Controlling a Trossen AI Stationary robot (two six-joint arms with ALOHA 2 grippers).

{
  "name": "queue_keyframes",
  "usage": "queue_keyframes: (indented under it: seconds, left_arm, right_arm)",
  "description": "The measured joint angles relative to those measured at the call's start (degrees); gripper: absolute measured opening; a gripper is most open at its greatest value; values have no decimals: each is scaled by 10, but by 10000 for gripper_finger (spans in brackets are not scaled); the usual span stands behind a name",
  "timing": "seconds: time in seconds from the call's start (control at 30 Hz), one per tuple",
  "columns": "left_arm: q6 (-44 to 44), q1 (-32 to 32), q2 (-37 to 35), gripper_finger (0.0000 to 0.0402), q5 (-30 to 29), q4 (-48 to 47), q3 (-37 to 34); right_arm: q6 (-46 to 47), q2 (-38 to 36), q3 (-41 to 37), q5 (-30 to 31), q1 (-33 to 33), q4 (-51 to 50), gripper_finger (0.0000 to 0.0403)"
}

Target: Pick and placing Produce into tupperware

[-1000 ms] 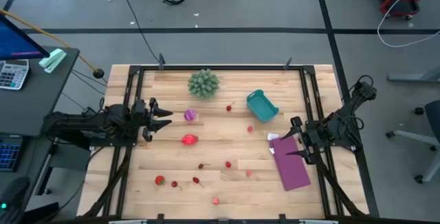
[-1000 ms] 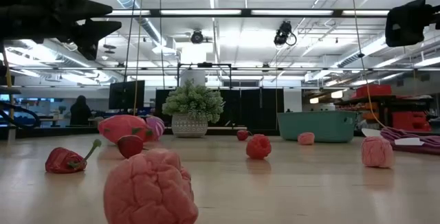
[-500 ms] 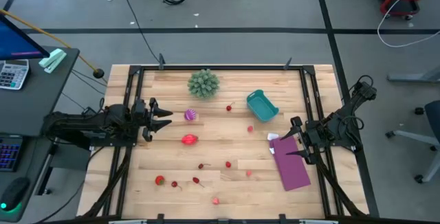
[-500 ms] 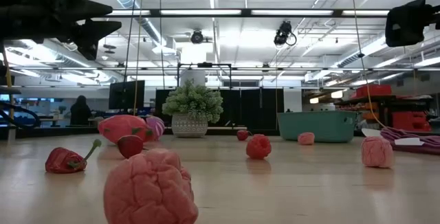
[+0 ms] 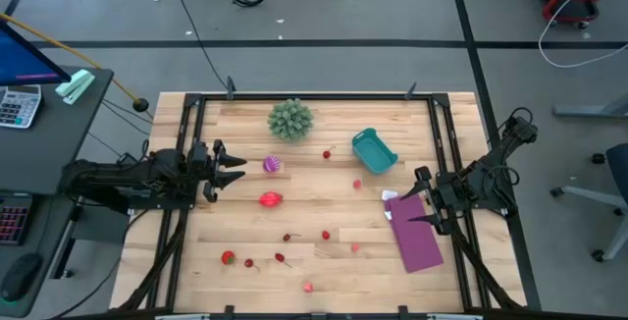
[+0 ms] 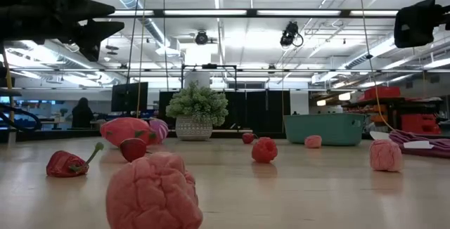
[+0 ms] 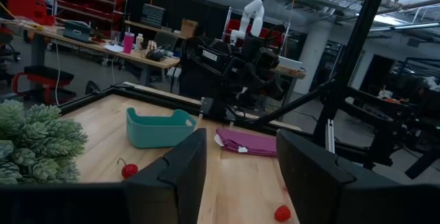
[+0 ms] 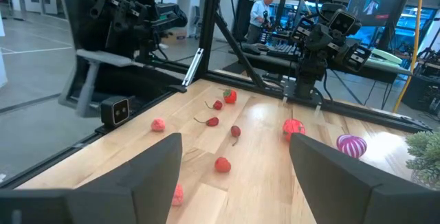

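Change since earlier: nothing has moved; both arms and all items sit as they did a second ago.
Left gripper [image 5: 238, 170]: fingers apart and empty, hovering over the worktop's left side, just beside the striped ball; its arm reaches in from the left edge.
Right gripper [image 5: 413, 206]: fingers apart and empty, above the right side of the worktop, over the far end of the purple sheet [image 5: 417, 239].
Tupperware [image 5: 374, 151]: teal tub, open side up, toward the far right of the worktop [image 5: 324, 192], turned at an angle to the edges; it looks empty from above. Seen from the left wrist it stands just in front of the right arm's base [image 7: 159, 128].
Striped ball [image 5: 272, 164]: purple-pink, left of centre, just in front of the left gripper.
Larger red fruit [image 5: 270, 199]: near the striped ball, toward the near edge from it.
Small red and pink pieces: scattered, none in the tub; one cherry [image 5: 327, 154] lies left of the tub, a pink piece [image 5: 358, 185] just nearside of it, a strawberry [image 5: 228, 257] near the near-left corner, a pink piece [image 5: 307, 286] close to the near edge.
Spiky green ball [image 5: 290, 118]: near the far edge, left of the tub.
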Motion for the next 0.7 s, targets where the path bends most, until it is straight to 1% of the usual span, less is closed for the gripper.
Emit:
queue_keyframes:
  seconds: [0.23, 0.7]
  left_arm:
    - [0, 0, 0, 177, 0, 0, 0]
    - [0, 0, 0, 177, 0, 0, 0]
  right_arm:
    - [0, 0, 0, 0, 0, 0, 280]
    - [0, 0, 0, 0, 0, 0, 280]
